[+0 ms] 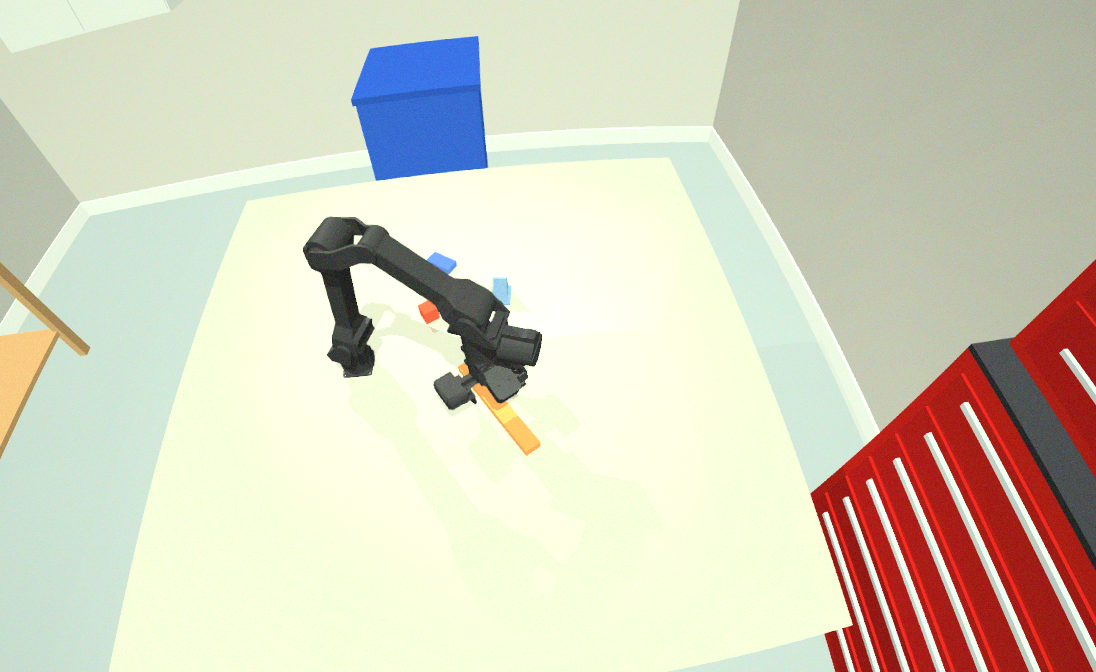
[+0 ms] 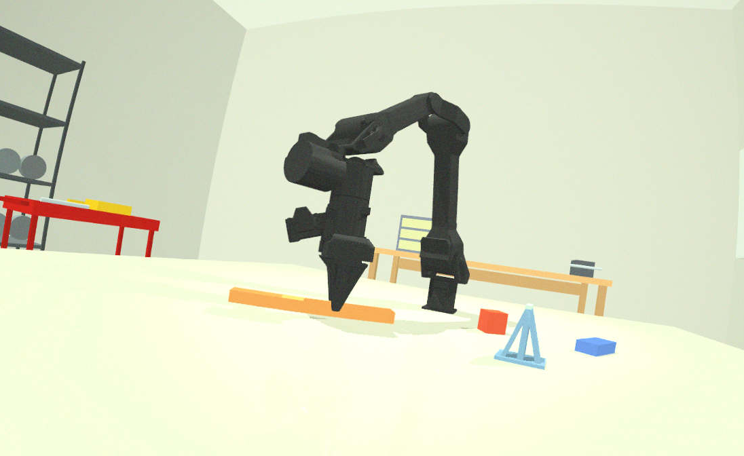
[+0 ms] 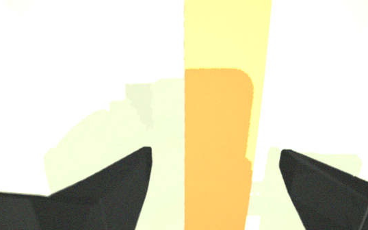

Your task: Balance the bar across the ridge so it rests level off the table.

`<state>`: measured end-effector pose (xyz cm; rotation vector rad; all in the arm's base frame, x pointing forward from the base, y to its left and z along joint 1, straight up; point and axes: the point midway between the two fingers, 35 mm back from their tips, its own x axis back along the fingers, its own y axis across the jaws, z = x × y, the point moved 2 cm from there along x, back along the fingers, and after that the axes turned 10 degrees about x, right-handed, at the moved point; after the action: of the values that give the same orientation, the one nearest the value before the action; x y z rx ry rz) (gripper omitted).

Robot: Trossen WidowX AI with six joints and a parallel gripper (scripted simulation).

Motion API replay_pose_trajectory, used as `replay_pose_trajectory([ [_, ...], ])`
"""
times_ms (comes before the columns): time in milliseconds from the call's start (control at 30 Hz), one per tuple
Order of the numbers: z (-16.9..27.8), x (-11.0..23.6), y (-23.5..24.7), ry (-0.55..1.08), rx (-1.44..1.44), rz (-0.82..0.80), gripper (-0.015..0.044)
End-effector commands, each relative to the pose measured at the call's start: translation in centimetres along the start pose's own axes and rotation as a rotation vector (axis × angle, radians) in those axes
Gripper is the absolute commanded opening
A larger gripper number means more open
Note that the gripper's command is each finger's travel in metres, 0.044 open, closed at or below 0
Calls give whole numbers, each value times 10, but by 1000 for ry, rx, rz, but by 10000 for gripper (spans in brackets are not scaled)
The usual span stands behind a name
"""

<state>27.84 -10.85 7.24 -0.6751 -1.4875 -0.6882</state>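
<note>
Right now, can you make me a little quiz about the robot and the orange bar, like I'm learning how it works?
1. True or false: the orange bar already rests on the light blue ridge stand.
2. What is the gripper doing? A) squeezing the red cube B) open, lowered with a finger on each side of the bar C) lifting the bar high
3. Fill in: the flat blue block lies on the ____.

Key
1. False: the bar lies flat on the table, apart from the stand.
2. B: the wrist view shows gaps between the bar and both fingers.
3. table
</note>
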Motion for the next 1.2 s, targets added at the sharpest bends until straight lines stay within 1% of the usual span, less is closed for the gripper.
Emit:
replay_pose_trajectory([
  [0,0,-5,-1,-3,4,6,315],
  [367,0,-5,-1,-3,4,6,315],
  [567,1,-5,0,2,0,1,157],
  [833,1,-5,0,2,0,1,104],
  [967,-1,1,0,2,0,1,0],
  [1167,-3,16,2,1,1,2,0],
])
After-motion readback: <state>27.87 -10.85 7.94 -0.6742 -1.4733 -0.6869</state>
